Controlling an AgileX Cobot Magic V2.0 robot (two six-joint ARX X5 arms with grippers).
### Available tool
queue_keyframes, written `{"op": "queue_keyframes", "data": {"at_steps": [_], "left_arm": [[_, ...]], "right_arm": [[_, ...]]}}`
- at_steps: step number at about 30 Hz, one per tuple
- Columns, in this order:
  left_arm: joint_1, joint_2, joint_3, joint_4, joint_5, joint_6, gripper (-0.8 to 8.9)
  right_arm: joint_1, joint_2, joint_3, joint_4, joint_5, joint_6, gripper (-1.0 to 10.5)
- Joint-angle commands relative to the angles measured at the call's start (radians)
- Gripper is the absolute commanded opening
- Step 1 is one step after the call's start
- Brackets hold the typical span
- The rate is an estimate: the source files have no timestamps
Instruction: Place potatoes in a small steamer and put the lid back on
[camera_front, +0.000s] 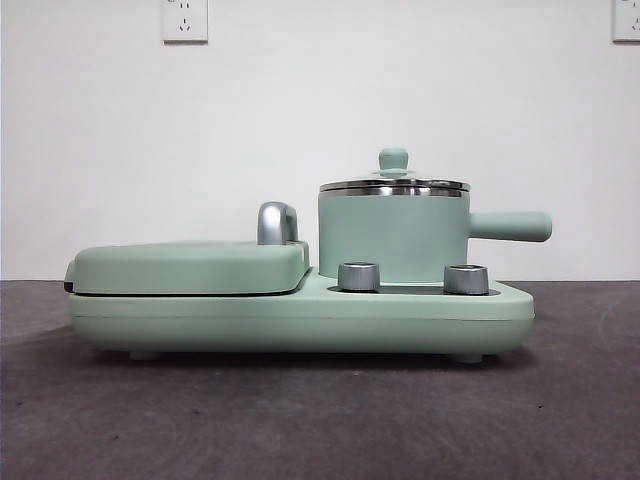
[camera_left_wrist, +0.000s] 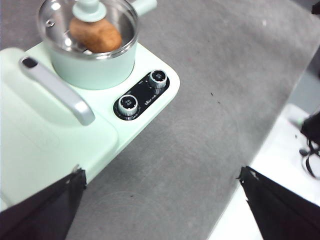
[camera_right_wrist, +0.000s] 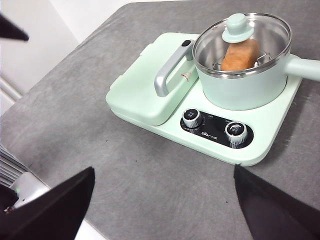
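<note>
The small steamer (camera_front: 393, 235), a mint-green pot with a steel rim and a straight side handle, stands on the right half of the mint-green cooker base (camera_front: 300, 315). Its clear lid (camera_front: 394, 183) with a mint knob sits on the rim. Through the lid an orange-brown potato (camera_right_wrist: 241, 55) lies inside the steamer (camera_right_wrist: 245, 75), and the potato (camera_left_wrist: 96, 34) shows the same way under the lid (camera_left_wrist: 88, 20) in the left wrist view. My left gripper (camera_left_wrist: 162, 197) and right gripper (camera_right_wrist: 162, 195) both hang open above the table, away from the pot, holding nothing.
A flat mint-green griddle cover (camera_front: 190, 266) with a chrome handle (camera_front: 277, 222) fills the cooker's left half. Two steel knobs (camera_front: 359, 276) (camera_front: 466, 279) sit at the front. The cooker rests on a grey table (camera_front: 300, 420) in front of a white wall.
</note>
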Motion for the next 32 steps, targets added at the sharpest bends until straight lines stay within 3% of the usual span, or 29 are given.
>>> {"op": "queue_keyframes", "data": {"at_steps": [1,8,9,11,12,14,15,32], "left_arm": [[-0.004,-0.11,-0.143,0.127,0.005,-0.128,4.97],[-0.004,-0.282,-0.372,0.266,0.004,-0.237,4.54],[-0.004,-0.29,-0.381,0.264,0.004,-0.241,3.88],[-0.004,-0.293,-0.383,0.252,0.004,-0.239,1.62],[-0.004,-0.293,-0.383,0.251,0.004,-0.236,-0.07],[-0.004,-0.293,-0.383,0.251,0.004,-0.235,0.12],[-0.004,-0.293,-0.383,0.251,0.004,-0.235,0.12],[-0.004,-0.295,-0.382,0.251,0.004,-0.24,0.19]], "right_arm": [[0.005,0.003,0.012,0.01,-0.005,-0.016,4.4],[0.005,0.003,0.012,0.01,-0.012,-0.015,4.4],[0.005,0.003,0.012,0.01,-0.012,-0.015,4.4],[0.005,0.003,0.012,0.01,-0.012,-0.015,4.0],[0.005,0.003,0.012,0.009,-0.013,-0.015,2.9],[0.005,0.003,0.012,0.009,-0.014,-0.016,-0.2],[0.005,0.003,0.012,0.009,-0.014,-0.016,0.3],[0.005,0.002,0.012,0.01,-0.017,-0.015,0.2]]}}
